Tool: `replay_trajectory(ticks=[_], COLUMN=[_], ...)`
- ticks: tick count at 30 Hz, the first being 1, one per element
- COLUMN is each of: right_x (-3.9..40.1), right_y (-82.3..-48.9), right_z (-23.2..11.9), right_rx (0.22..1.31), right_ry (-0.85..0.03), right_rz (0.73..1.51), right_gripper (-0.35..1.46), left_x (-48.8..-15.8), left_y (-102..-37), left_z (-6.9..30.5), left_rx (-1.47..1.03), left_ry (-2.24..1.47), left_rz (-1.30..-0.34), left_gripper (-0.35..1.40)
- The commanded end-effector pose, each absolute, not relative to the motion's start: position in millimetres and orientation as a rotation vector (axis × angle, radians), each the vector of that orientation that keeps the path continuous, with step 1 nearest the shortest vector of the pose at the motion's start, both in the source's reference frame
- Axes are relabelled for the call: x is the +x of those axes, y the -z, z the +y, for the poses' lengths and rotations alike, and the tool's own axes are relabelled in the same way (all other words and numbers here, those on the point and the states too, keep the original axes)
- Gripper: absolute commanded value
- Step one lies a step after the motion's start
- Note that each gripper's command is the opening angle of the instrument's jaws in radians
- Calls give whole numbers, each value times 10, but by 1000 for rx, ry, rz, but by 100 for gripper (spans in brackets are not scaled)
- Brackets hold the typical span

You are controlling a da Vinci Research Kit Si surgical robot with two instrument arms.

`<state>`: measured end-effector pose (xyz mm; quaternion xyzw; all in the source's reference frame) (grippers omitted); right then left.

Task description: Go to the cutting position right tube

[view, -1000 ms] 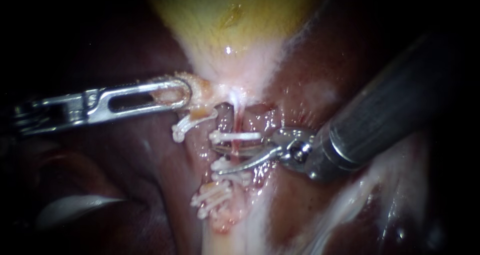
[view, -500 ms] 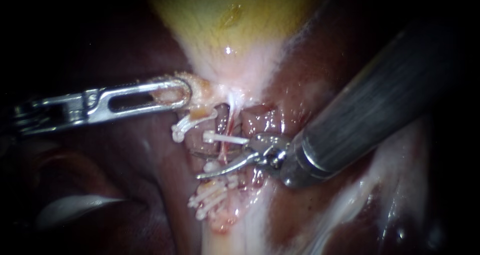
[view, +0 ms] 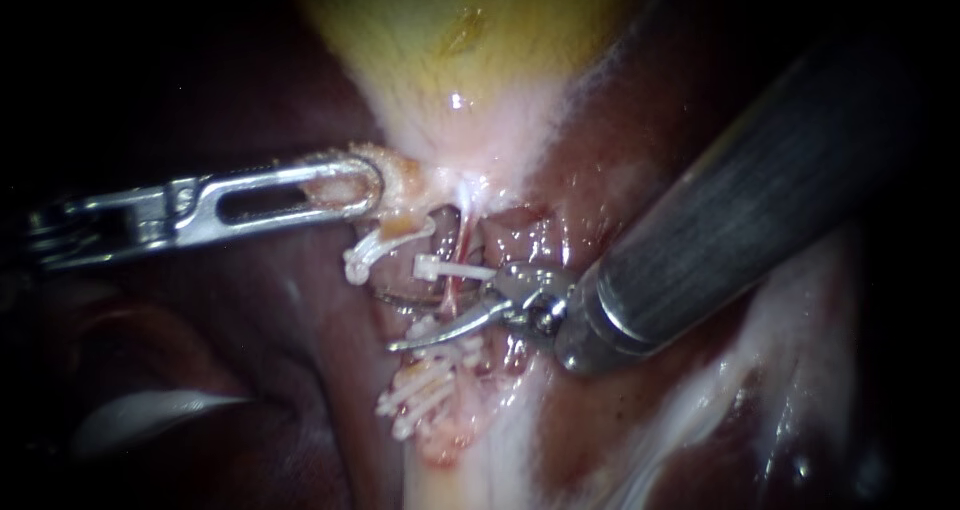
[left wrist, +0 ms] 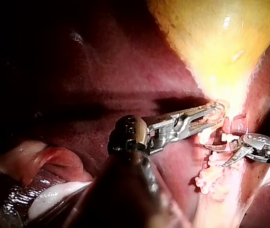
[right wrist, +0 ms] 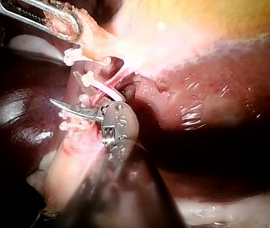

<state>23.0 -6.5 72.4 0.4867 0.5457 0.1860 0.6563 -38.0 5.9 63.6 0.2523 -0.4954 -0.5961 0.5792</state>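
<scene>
My right instrument holds its claw apart astride the right tube, between the clips. I judge positioning nearly done, with only fine seating left. My left instrument has its claw clamped on the gallbladder.

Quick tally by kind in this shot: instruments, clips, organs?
Instruments: 2 (left instrument, right instrument)
White clips: about 6; the lower ones bunch together, so the count is rough
Organs: 2 (gallbladder, liver)
Total: about 10
</scene>
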Motion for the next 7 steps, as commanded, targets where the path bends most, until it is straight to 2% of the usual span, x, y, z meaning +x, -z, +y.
replay_trajectory(ticks=[1,7], right_x=[230,230], right_y=[-724,-724], right_z=[-65,-65], right_rx=[1103,1103], right_ry=[-421,-421], right_rz=[1236,1236], right_gripper=[138,138], left_x=[-380,-380], left_y=[-635,-636], left_z=[59,59], left_rx=[590,590], left_ry=[1394,1394], left_rz=[-1158,-1158], left_gripper=[-35,-35])
